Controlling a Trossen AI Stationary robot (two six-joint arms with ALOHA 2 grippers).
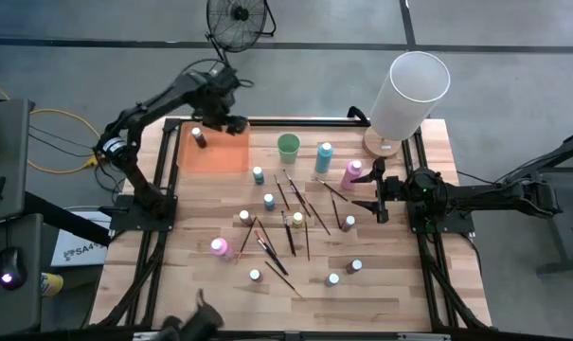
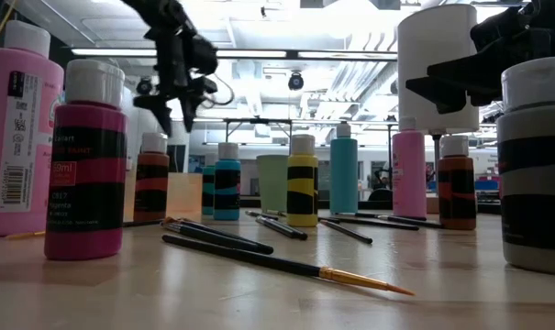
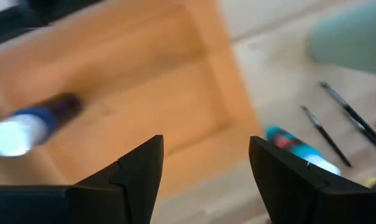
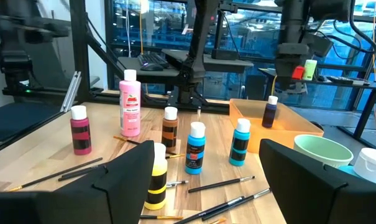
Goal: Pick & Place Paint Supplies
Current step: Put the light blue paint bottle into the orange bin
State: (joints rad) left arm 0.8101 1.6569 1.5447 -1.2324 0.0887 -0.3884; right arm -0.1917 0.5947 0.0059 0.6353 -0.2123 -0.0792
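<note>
Left gripper (image 1: 213, 121) hangs over the flat orange plastic tray (image 1: 231, 156), fingers spread, nothing between them. Off to its left, standing in the tray, is a small dark paint bottle with a pale cap (image 1: 199, 138); released, by the look of it.

Remaining supplies lie well apart from this gripper, out on the wooden table (image 1: 400, 284): small pale-capped bottles, a tall blue bottle (image 1: 324, 157), a tall pink bottle (image 1: 351, 173), and thin dark-handled brushes (image 1: 288, 232) fanned out near the middle.

Handling judgement: bottles look rigid, light and smooth-sided, likely to tip if nudged near the cap; best taken around the body below the cap. Brushes are thin, stiff and lie flat (hard to get fingers under), so pinch mid-handle.

Pose: left arm reaches forward and across, wrist bent down over the tray. Right gripper (image 1: 377, 197) waits raised and level just beside the pink bottle, fingers wide, empty.
</note>
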